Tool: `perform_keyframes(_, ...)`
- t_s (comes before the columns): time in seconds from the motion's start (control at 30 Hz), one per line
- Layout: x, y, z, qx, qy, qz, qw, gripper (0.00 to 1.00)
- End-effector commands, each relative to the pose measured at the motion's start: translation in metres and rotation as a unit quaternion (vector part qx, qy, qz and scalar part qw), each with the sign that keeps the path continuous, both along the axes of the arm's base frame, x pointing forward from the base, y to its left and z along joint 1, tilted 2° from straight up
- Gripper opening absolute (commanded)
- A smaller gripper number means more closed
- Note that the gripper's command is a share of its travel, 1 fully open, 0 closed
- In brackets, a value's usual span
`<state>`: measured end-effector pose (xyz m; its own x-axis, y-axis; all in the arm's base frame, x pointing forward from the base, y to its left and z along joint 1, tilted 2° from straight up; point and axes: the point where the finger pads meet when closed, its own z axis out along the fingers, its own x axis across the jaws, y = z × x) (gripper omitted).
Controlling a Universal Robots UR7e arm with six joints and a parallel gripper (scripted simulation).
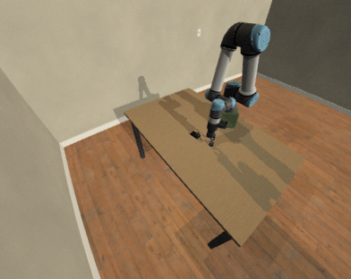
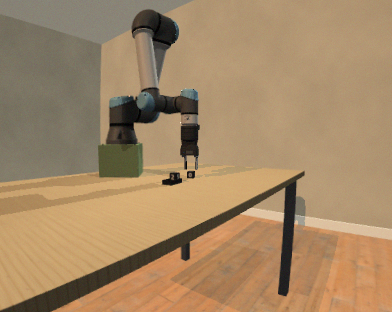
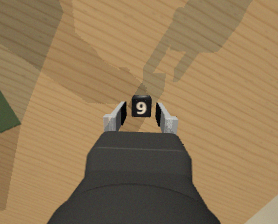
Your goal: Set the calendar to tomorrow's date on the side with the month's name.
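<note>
A small black cube (image 3: 141, 107) lies loose on the table with a white 9 on its top face; it also shows in the exterior view (image 2: 190, 174). My gripper (image 3: 141, 109) hangs straight above it, open, with a finger on each side and nothing between the fingers. In the exterior view the fingertips (image 2: 190, 163) are a little above the cube. The black calendar tray (image 2: 171, 182) lies on the table just left of that cube, with the other cube (image 2: 175, 176) showing a 2 in it. In the top view the tray (image 1: 192, 133) is a small dark spot left of the gripper (image 1: 211, 142).
A green block (image 2: 120, 160) under the arm's base stands behind the tray; its corner shows at the left of the wrist view (image 3: 0, 107). The table's front edge (image 2: 223, 215) runs to the right.
</note>
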<state>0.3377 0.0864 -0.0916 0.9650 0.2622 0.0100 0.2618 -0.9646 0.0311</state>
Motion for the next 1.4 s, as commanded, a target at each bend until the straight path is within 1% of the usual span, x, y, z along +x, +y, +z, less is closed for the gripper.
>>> perform_keyframes(0.0,0.0,0.0,0.0,0.0,-0.001,0.0,1.0,0.87)
perform_keyframes(0.17,0.0,0.0,0.006,0.0,-0.001,0.0,1.0,0.87)
perform_keyframes(0.33,0.0,0.001,0.02,0.0,-0.001,0.0,1.0,0.87)
perform_keyframes(0.4,0.0,0.001,0.02,0.0,-0.001,0.0,1.0,0.87)
perform_keyframes(0.63,0.0,0.001,0.038,0.0,-0.001,0.0,1.0,0.87)
perform_keyframes(0.73,0.0,0.001,0.041,0.0,-0.001,0.0,1.0,0.87)
perform_keyframes(1.0,-0.001,0.001,0.041,-0.003,-0.001,0.0,1.0,0.87)
perform_keyframes(1.17,-0.002,0.001,0.04,-0.025,-0.003,0.0,1.0,0.87)
perform_keyframes(1.37,-0.002,0.002,0.039,-0.073,-0.013,0.0,0.997,0.87)
